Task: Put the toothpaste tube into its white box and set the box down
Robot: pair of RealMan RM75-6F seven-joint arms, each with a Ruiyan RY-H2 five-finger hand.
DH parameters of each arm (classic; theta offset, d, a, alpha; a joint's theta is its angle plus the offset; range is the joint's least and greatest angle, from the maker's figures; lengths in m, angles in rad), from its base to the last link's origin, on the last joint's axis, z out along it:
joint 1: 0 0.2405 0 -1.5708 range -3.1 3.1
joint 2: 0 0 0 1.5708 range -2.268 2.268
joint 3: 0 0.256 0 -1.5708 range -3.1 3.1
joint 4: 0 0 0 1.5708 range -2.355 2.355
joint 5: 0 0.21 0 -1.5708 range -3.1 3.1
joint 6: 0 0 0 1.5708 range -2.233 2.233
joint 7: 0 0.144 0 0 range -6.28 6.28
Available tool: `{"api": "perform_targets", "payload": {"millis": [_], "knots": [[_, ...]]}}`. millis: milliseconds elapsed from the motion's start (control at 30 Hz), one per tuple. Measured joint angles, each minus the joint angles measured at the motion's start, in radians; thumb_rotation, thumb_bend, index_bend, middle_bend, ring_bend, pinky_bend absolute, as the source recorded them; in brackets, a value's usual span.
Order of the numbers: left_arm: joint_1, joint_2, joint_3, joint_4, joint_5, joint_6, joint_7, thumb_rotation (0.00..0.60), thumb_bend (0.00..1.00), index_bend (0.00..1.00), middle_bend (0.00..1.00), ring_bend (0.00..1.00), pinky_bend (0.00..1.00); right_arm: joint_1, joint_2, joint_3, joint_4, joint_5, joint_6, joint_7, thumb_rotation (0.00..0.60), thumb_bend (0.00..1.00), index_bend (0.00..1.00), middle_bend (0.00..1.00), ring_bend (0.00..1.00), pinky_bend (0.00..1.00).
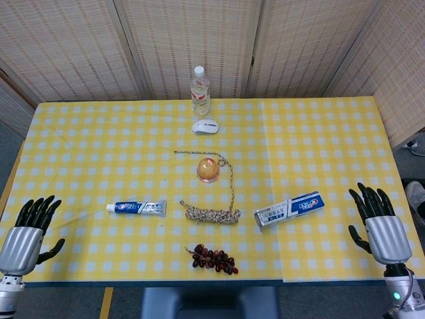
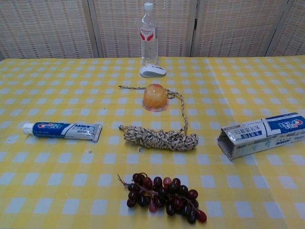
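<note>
The blue-and-white toothpaste tube (image 1: 137, 208) (image 2: 62, 130) lies flat on the yellow checked table (image 1: 319, 139), left of centre, cap pointing left. Its white and blue box (image 1: 290, 209) (image 2: 262, 134) lies on its side at the right, open end facing left. My left hand (image 1: 28, 231) hovers open at the table's front left corner, well left of the tube. My right hand (image 1: 380, 226) hovers open at the front right edge, right of the box. Neither hand touches anything. The chest view shows no hands.
A coiled rope (image 1: 214, 214) (image 2: 161, 137) lies between tube and box, its tail looping round an orange jelly cup (image 1: 208, 170) (image 2: 155, 97). Dark grapes (image 1: 214, 259) (image 2: 163, 195) lie near the front edge. A water bottle (image 1: 200, 90) (image 2: 148, 34) and white mouse (image 1: 205, 126) (image 2: 152, 70) stand at the back.
</note>
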Motion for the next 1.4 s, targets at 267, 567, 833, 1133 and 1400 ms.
{"api": "perform_targets", "payload": {"millis": [267, 567, 833, 1133, 1400], "knots": [[-0.003, -0.042, 0.014, 0.031, 0.077, 0.037, -0.031, 0.600, 0.32, 0.06, 0.12, 0.10, 0.24, -0.009, 0.013, -0.011, 0.002, -0.031, 0.028, 0.042, 0.600, 0.41, 0.00, 0.00, 0.00, 0.00], [-0.046, -0.186, 0.015, 0.070, 0.226, 0.090, 0.014, 0.600, 0.32, 0.33, 1.00, 0.99, 1.00, -0.012, 0.019, -0.028, -0.005, -0.054, 0.026, 0.047, 0.600, 0.41, 0.00, 0.00, 0.00, 0.00], [-0.128, -0.194, -0.014, -0.112, 0.080, -0.156, 0.136, 0.600, 0.31, 0.39, 1.00, 1.00, 1.00, -0.007, 0.023, -0.039, -0.019, -0.050, -0.004, 0.026, 0.600, 0.41, 0.00, 0.00, 0.00, 0.00], [-0.251, -0.245, -0.107, -0.222, -0.257, -0.381, 0.414, 0.600, 0.25, 0.38, 1.00, 1.00, 1.00, -0.002, 0.029, -0.036, -0.013, -0.038, -0.018, 0.042, 0.600, 0.41, 0.00, 0.00, 0.00, 0.00], [-0.344, -0.323, -0.156, -0.184, -0.387, -0.448, 0.499, 0.600, 0.25, 0.37, 1.00, 1.00, 1.00, -0.005, 0.040, -0.033, -0.016, -0.030, -0.016, 0.055, 0.600, 0.41, 0.00, 0.00, 0.00, 0.00]]}}
